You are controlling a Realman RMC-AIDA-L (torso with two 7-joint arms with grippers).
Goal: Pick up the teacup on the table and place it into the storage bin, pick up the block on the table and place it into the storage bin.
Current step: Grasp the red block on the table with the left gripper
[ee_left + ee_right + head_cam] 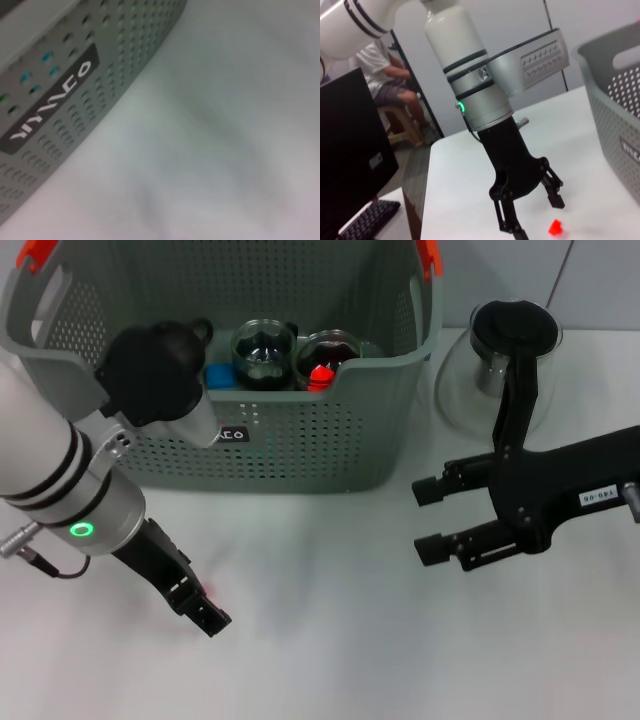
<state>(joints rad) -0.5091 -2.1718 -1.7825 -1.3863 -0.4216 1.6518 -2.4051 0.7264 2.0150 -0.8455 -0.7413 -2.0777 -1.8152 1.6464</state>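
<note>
The grey-green storage bin (300, 455) stands at the back; its wall also shows in the left wrist view (60, 95) and the right wrist view (620, 110). Inside it are two glass teacups (264, 353) (328, 358), a blue block (219, 375) and something red (320, 373). A small red block (556, 227) lies on the white table in the right wrist view. My left gripper (535, 215) is open and hangs just above and beside it. In the head view the left gripper (200, 605) hides the block. My right gripper (432, 520) is open and empty at the right.
A glass teapot (510, 360) with a black handle stands at the back right, behind my right arm. In the right wrist view, a person sits beyond the table's far edge and a keyboard (360, 220) lies on a lower desk.
</note>
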